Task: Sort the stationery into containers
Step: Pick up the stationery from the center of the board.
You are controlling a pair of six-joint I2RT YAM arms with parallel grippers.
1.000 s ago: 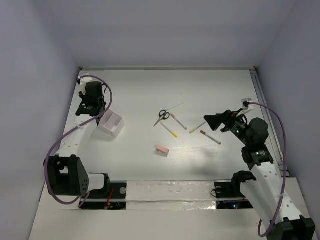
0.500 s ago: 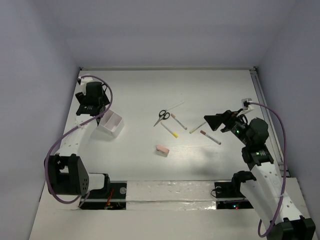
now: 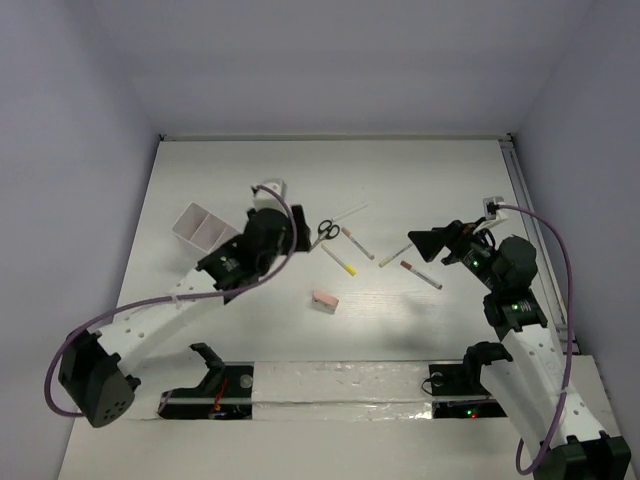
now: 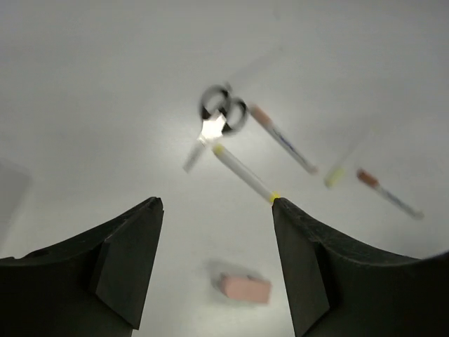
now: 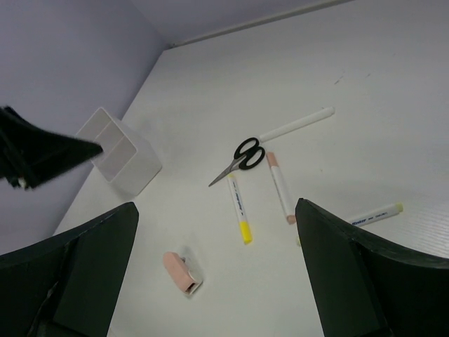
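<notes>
Black-handled scissors [image 3: 325,232] lie mid-table among several white pens: a yellow-ended one [image 3: 340,262], a pink-ended one [image 3: 357,242], a green-ended one [image 3: 394,256], a red-brown-ended one [image 3: 421,275] and a plain white one [image 3: 345,212]. One pinkish stapler [image 3: 324,299] lies nearer, alone. The white box [image 3: 205,228], split into three compartments, stands at the left. My left gripper [image 4: 215,202] is open and empty above the table, with the stapler [image 4: 242,288] low between its fingers and the scissors [image 4: 221,116] ahead. My right gripper [image 5: 215,205] is open and empty, hovering right of the pens.
The table's back edge meets the wall [image 3: 330,137]. A rail [image 3: 525,200] runs along the right side. A taped strip [image 3: 340,380] crosses the near edge between the arm bases.
My left arm has swung from over the box at the far left to the middle, beside the scissors. The box has not moved, but is now uncovered. The right arm has not moved.
</notes>
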